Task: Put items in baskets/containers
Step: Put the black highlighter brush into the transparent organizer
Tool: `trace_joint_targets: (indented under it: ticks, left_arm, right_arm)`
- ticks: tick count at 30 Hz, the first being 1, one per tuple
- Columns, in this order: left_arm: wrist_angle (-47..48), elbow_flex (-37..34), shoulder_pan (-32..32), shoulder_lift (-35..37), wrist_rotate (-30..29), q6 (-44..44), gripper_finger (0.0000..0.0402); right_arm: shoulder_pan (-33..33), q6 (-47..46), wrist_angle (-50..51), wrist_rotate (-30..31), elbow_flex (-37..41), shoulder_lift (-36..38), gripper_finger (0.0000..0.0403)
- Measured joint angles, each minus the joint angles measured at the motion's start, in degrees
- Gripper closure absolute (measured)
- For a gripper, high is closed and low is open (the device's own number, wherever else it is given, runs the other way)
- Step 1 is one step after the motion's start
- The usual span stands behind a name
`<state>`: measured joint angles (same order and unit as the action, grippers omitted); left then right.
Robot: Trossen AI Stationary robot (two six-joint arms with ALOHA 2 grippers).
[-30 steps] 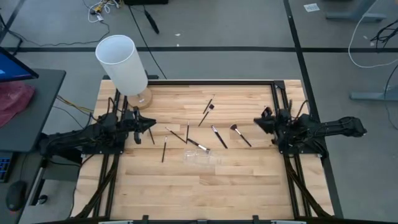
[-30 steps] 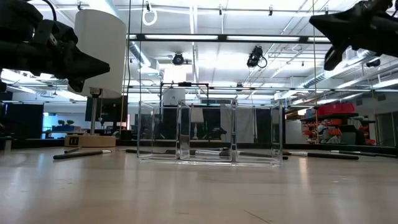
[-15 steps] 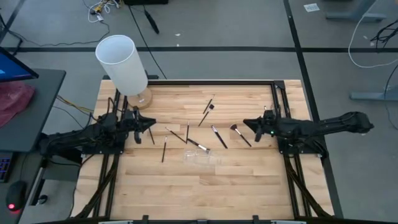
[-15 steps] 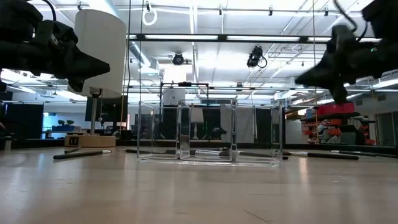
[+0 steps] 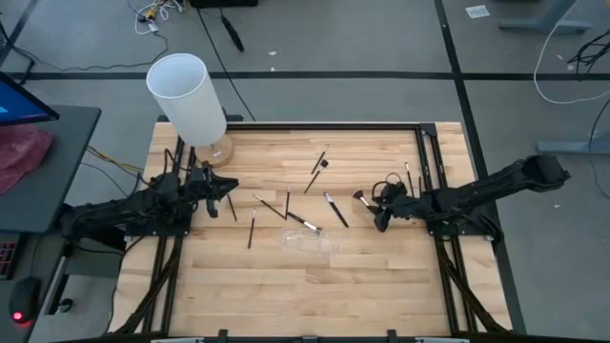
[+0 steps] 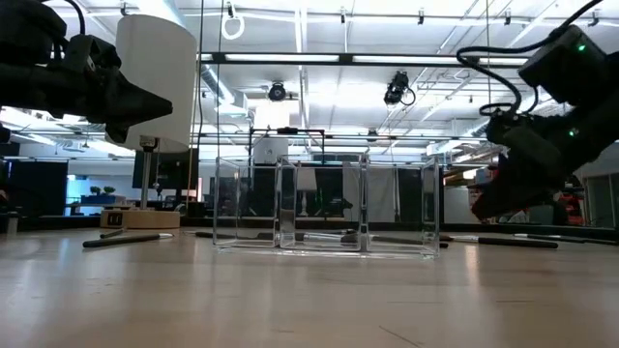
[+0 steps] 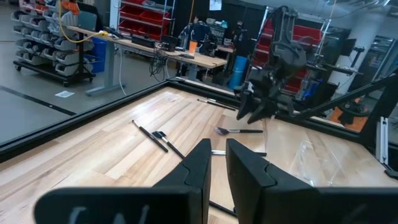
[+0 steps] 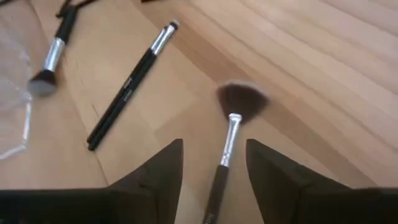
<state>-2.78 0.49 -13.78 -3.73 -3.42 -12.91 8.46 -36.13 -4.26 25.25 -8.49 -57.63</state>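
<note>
Right gripper: low over the desk at about 3 o'clock from the clear holder; fingers spread wide, straddling the handle of the fan brush — nothing held.
Left gripper: waiting at 9 o'clock of the desk, raised; fingers narrow, with a slim gap, empty.
Brushes: the others lie loose on the wood between 9 and 2 o'clock of the holder; one long brush lies beside the fan brush.
Holder: transparent, upright, near desk centre — no brush visible inside it.
Risk: a thin, round handle lying flat may roll or skid when the fingers close; an off-centre descent would likely push it away.
Risk: the holder is light and hard to see — a careless release could tip it.
</note>
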Motion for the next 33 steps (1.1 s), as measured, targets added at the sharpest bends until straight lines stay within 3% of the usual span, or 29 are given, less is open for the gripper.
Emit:
trace_joint_targets:
  ticks: [12,17,24,29,33]
  left_arm:
    - [0.0,0.0,0.0,0.0,0.0,0.0,0.0351]
    - [0.0,0.0,0.0,0.0,0.0,-0.3,0.0351]
    - [0.1,0.0,0.0,0.0,0.2,-1.6,0.0351]
    - [0.1,0.0,0.0,0.0,2.3,-1.6,0.0351]
    - [0.1,0.0,0.0,0.0,3.9,-1.6,0.0351]
  right_arm:
    - [4.1,-2.6,-12.4,9.1,-0.1,-21.0,0.0259]
    - [5.7,-7.3,-15.1,11.8,-0.4,-26.6,0.0296]
    - [9.4,-10.9,-16.5,17.1,-0.4,-30.6,0.0385]
    - [9.9,-12.7,-17.5,17.8,-0.3,-31.0,0.0388]
    - [9.9,-10.5,-24.6,18.0,0.5,-31.5,0.0388]
